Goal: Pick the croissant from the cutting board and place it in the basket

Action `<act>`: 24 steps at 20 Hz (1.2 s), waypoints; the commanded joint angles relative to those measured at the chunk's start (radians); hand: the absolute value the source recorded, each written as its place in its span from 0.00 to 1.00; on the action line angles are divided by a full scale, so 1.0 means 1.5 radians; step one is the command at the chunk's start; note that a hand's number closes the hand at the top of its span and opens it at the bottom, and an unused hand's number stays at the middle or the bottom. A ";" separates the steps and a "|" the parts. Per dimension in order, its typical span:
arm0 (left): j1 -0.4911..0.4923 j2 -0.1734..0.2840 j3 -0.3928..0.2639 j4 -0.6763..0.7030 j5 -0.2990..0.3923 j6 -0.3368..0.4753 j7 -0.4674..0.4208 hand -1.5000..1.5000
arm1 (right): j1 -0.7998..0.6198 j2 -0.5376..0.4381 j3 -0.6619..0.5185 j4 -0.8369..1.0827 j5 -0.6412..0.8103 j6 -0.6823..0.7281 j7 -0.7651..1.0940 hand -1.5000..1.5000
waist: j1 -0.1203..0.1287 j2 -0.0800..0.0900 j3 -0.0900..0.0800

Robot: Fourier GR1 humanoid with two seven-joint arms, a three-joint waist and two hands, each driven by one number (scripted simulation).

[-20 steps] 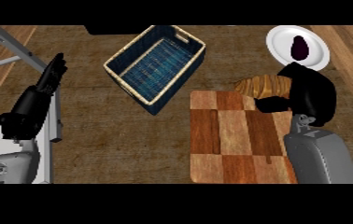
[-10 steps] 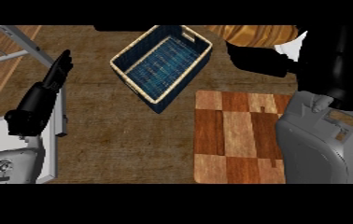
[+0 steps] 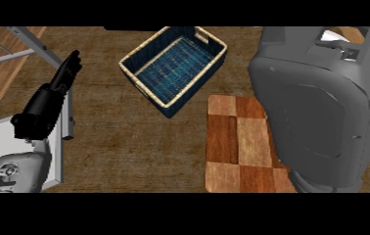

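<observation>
Head view: looked steeply down on the brown counter (image 3: 108, 146); field notes follow.

Basket: blue woven basket (image 3: 173, 70) with pale rim sat in the upper middle of the frame, turned at an angle, nothing visible inside it.

Cutting board: checkered wooden cutting board (image 3: 235, 146) lay in the lower middle, just beside the basket's lower corner; its right part was hidden under the forearm. No croissant showed on the part that was visible.

Right forearm: large grey right forearm (image 3: 311, 111) filled the right side of the frame, running up to the top edge.

Right hand: not visible in this view; cannot tell whether its fingers were spread or curled.

Croissant: not visible anywhere in frame. Judged likely carried by the right hand out of sight, but this could not be confirmed.

Left hand: black left hand (image 3: 63, 75) rested at the upper left, fingers straight and together, pointing up, touching nothing.

Plate: a sliver of something pale (image 3: 334, 35) showed at the upper right corner behind the forearm; too little to identify.

Step in hand: judged to be the carry toward the basket.

Doing it well: bring the right hand left and down toward the basket's open middle, clear the near pale rim, lower until the croissant is inside the walls, then open the fingers. Keep the forearm from nudging the basket's right corner.
</observation>
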 commanded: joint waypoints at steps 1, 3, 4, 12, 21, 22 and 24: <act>-0.034 0.034 0.034 0.014 0.027 -0.029 0.013 0.50 | -0.100 0.003 -0.024 0.110 -0.038 -0.010 0.062 1.00 | -0.002 0.001 0.000; -0.016 0.003 0.008 0.028 -0.001 -0.002 -0.018 0.50 | -0.138 0.003 -0.029 0.217 -0.040 -0.071 0.049 1.00 | 0.007 0.005 0.000; -0.057 0.008 0.007 0.012 0.005 -0.007 0.033 0.50 | -0.164 0.003 -0.058 0.247 -0.050 -0.050 0.033 1.00 | 0.003 0.004 0.000; -0.013 0.006 0.006 0.003 0.000 -0.010 -0.003 0.50 | -0.254 0.003 -0.081 0.485 -0.092 -0.118 0.021 1.00 | 0.014 0.008 -0.001; -0.022 -0.018 -0.005 0.005 -0.022 0.021 0.004 0.50 | -0.299 -0.004 -0.072 0.652 -0.095 -0.048 0.066 1.00 | 0.003 0.005 0.000; -0.038 -0.006 -0.004 0.009 -0.004 -0.007 0.020 0.50 | -0.298 0.003 -0.052 0.682 -0.087 -0.070 0.069 1.00 | 0.010 0.007 -0.001; -0.035 -0.013 -0.004 0.037 -0.017 0.007 -0.004 0.50 | -0.335 0.003 -0.047 0.698 -0.080 -0.031 0.091 1.00 | 0.002 0.005 -0.001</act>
